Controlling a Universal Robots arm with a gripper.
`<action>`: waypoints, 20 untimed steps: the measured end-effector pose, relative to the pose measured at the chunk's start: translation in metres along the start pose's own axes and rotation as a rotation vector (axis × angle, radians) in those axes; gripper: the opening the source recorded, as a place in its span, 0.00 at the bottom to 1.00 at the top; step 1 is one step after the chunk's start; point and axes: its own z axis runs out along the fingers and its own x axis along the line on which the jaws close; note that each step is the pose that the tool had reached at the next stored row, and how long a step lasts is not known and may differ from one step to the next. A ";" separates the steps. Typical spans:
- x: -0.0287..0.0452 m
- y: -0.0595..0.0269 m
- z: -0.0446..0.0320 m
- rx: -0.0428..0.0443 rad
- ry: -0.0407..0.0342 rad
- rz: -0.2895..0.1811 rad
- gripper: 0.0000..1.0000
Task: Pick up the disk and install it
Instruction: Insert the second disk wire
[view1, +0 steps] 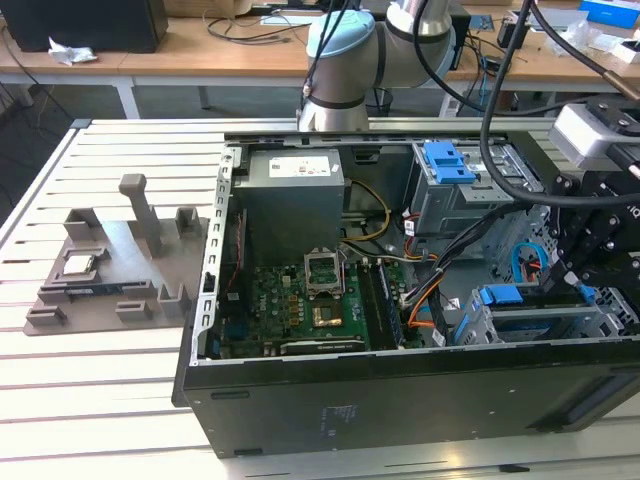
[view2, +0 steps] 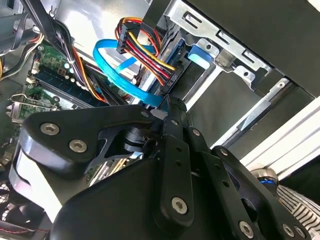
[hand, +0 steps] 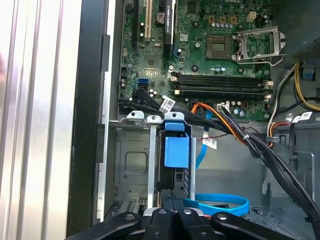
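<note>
While the disk stands on edge inside the grey drive cage, at about four o'clock of the open computer case in the exterior view, the gripper sits at its outer end (clamped or let go, I cannot tell). Installation looks nearly done, though full seating is unconfirmed. Its blue carrier shows; silver body and label are hidden.

arm reaches over, wrist low at exterior view's right; gripper fingers drawn together.

text: none legible | power supply label: print too small
</note>
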 end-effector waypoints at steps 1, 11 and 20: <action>0.0000 0.0000 0.0001 0.0000 0.0000 -0.001 0.10; -0.0067 0.0013 0.0002 0.0002 0.0033 -0.033 0.10; -0.0108 0.0016 0.0009 0.0002 0.0056 -0.049 0.10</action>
